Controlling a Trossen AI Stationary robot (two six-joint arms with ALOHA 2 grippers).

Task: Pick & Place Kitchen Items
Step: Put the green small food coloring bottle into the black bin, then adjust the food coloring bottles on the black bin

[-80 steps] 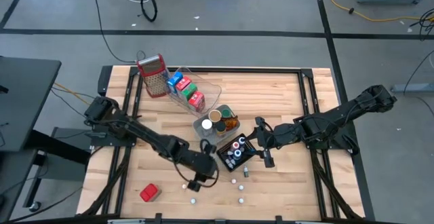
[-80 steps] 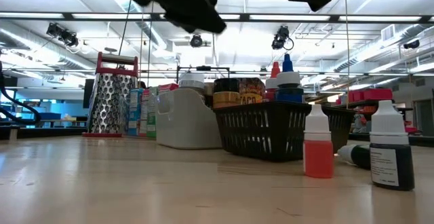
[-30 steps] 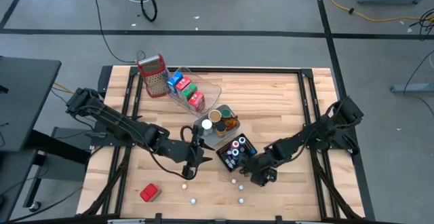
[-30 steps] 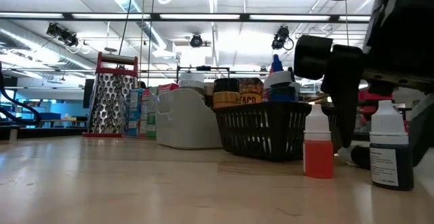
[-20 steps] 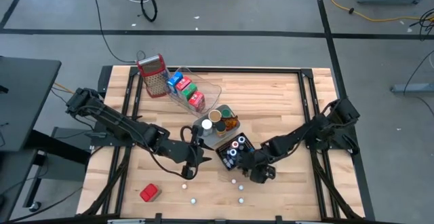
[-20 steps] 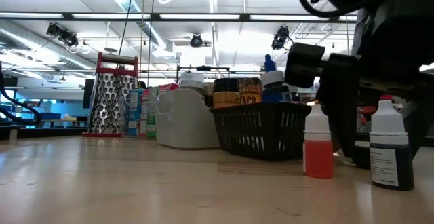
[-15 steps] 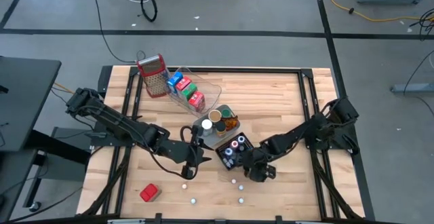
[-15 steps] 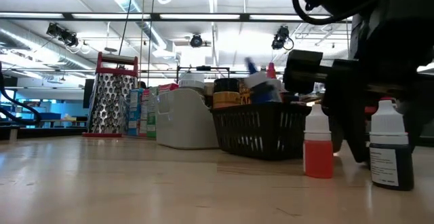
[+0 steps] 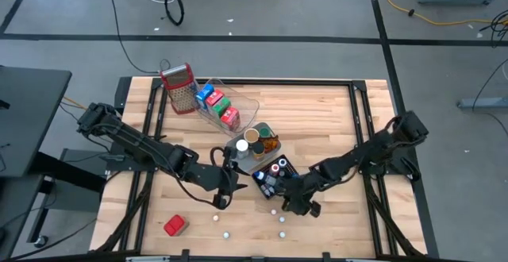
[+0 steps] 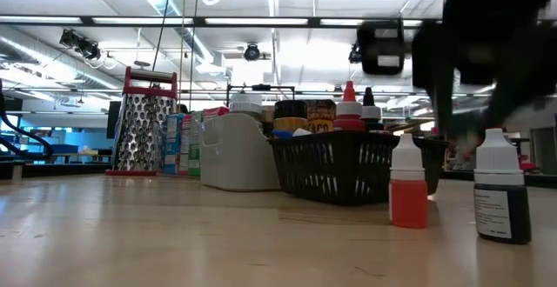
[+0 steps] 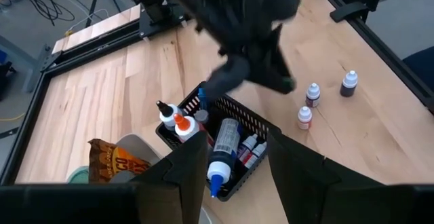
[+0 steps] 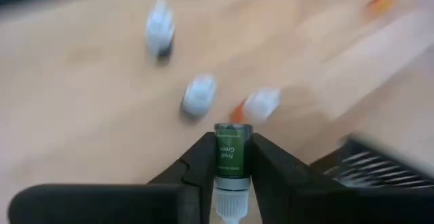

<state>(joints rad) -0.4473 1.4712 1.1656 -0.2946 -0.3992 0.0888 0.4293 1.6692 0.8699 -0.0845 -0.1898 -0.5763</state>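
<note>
A green dropper bottle is clamped between the two fingers of the right gripper, its white tip toward the wrist and its green base pointing away. In the high view the right gripper is located just near of the black basket, at the near middle of the wooden table. The bottle is therefore held above the table beside the basket, not inside it.

The basket is filled with further dropper bottles: one with a red tip, one with a black tip, and a larger bottle with a blue tip lying on its side. Five small bottles are left standing on the table near of the basket, among them an orange one, a dark one and a third farther left (its colour cannot be told).

The left gripper is held left of the basket, beside a grey tray of jars. Its fingers are seen parted, with nothing between them.

A clear tray with red, blue and green cartons is placed farther back, next to a metal grater. A red carton lies alone at the near left.
</note>
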